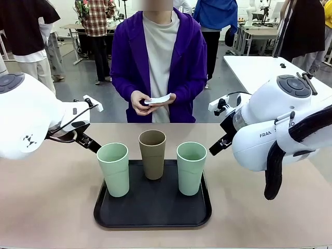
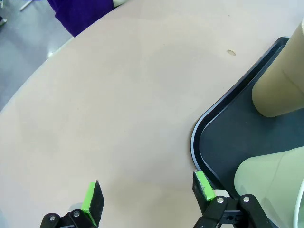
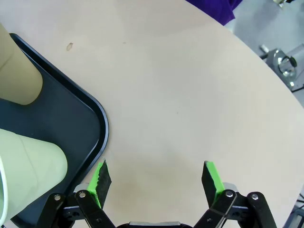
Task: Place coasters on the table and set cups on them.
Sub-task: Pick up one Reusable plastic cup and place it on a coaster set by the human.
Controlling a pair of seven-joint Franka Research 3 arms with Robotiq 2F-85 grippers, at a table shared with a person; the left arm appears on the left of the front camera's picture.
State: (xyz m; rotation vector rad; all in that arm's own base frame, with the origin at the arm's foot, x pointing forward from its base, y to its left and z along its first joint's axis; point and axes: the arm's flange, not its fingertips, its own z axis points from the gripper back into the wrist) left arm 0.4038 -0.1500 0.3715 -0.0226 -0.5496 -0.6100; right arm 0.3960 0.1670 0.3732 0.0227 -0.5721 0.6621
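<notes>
While the person's hands hold the coasters at chest height beyond the far edge of the table, both grippers hang empty. The left gripper has its jaws spread wide with only bare tabletop between them. One of its green pads sits just beside the rounded corner of the black tray, and I cannot tell whether it touches the rim. The right gripper is likewise spread wide and holds nothing; one pad is close to the tray's other far corner, the other pad over open table. On the tray stand three upright cups: the left mint cup, the tan cup between and farther back, and the right mint cup, none touching another. Bare tabletop lies to either side of the tray, and a clear strip runs between its far rim and the person's edge of the table.
</notes>
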